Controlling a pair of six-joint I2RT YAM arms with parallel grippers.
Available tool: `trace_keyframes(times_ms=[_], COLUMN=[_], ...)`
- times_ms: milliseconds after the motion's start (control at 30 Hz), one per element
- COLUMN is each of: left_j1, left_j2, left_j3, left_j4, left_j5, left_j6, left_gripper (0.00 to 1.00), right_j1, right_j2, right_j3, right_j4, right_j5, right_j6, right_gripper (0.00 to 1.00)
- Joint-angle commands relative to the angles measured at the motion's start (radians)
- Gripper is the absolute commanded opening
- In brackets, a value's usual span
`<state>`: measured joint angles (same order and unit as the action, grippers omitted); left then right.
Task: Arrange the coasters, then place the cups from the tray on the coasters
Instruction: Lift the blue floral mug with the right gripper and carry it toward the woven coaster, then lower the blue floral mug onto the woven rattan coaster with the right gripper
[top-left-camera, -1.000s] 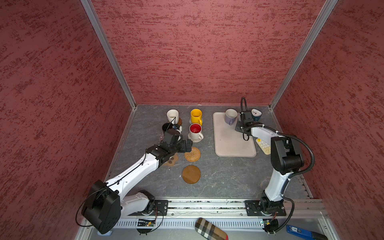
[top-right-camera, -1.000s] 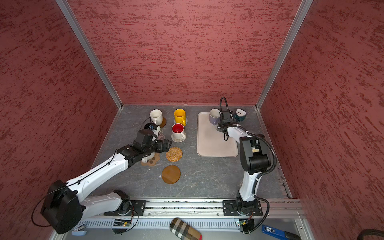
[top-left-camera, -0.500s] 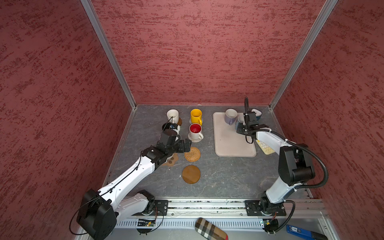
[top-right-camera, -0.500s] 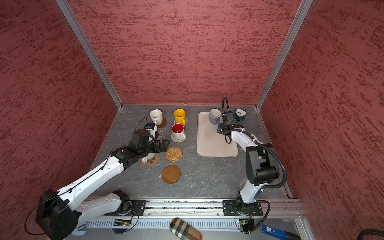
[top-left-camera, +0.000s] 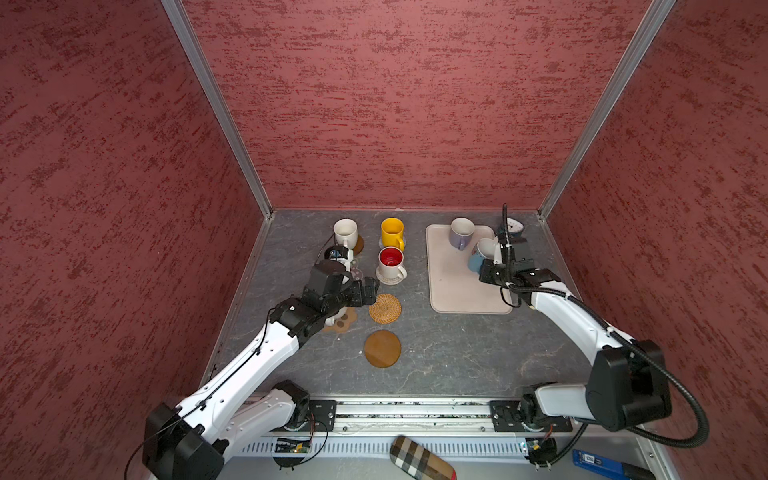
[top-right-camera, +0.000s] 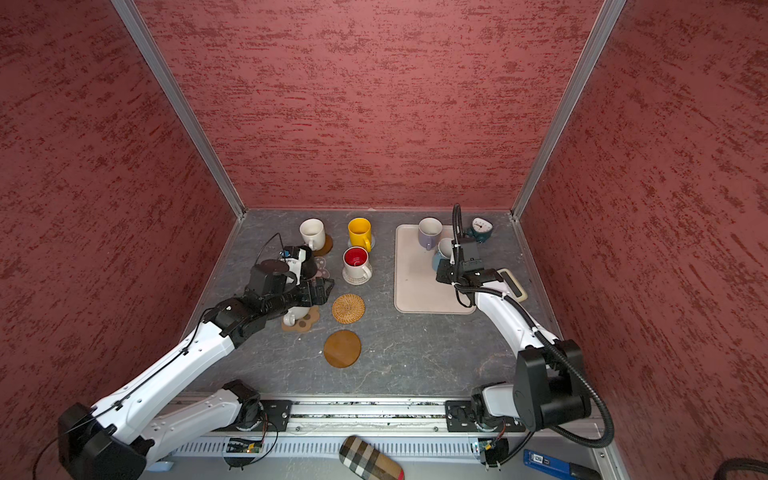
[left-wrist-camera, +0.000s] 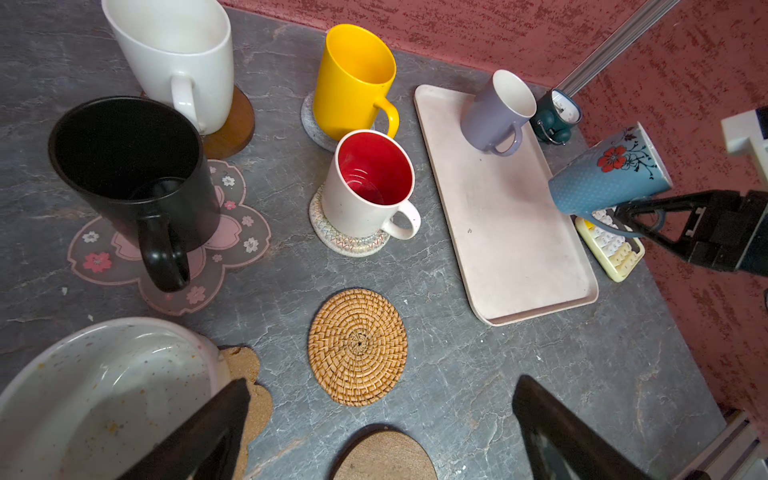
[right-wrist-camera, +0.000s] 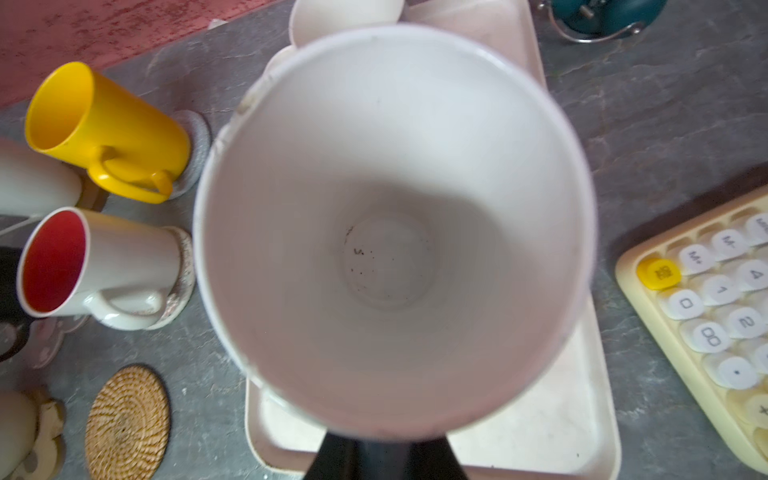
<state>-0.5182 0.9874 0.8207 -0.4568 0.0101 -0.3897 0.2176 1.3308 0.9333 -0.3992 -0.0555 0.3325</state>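
Our right gripper (top-left-camera: 489, 268) is clamped on the handle of the blue mug (top-left-camera: 478, 254), holding it tilted above the tray (top-left-camera: 457, 293), where the lavender mug (top-left-camera: 460, 235) stands. Our left gripper (top-left-camera: 367, 291) hangs wide open beside the white mug (left-wrist-camera: 95, 399) on the paw coaster (top-left-camera: 347, 323), near the rattan coaster (top-left-camera: 385, 308).

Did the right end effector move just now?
Yes: the right end effector, shut on the blue cup, pulled away from the clock, toward the tray's near end.

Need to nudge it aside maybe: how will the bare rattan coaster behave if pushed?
The rattan coaster lies flat on the table, so it likely slides, not tips. Its tight woven coil looks light and fairly stiff; the rough weave may drag a little.
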Motion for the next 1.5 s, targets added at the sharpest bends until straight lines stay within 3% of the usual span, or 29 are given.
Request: trace_keyframes(times_ms=[0, 433, 767, 1133, 1467], left_j1=[0.01, 0.062, 0.14, 0.224, 0.293], left_j2=[-0.008, -0.042, -0.078, -0.121, -0.124], left_j3=[0.032, 0.032, 0.012, -0.038, -0.09], left_j4=[-0.028, -0.067, -0.095, -0.096, -0.06], left_j5=[0.034, 0.088, 0.122, 0.173, 0.215], left_j6=[-0.022, -0.064, -0.064, -0.069, -0.071], left_gripper=[0.99, 1.0, 1.0, 1.0, 0.99], right_j1=[0.05, 0.264, 0.462, 0.524, 0.563], right_j2=[-0.067, -0.218, -0.144, -0.051, 0.085], right_j3=[0.0, -0.092, -0.069, -0.061, 0.015], right_j4=[0.043, 0.114, 0.156, 0.289, 0.296], right_j5=[-0.046, -0.141, -0.103, -0.204, -0.173], right_j6=[-0.033, -0.078, -0.197, -0.239, -0.28], right_gripper=[0.0, 0.0, 0.0, 0.0, 0.0])
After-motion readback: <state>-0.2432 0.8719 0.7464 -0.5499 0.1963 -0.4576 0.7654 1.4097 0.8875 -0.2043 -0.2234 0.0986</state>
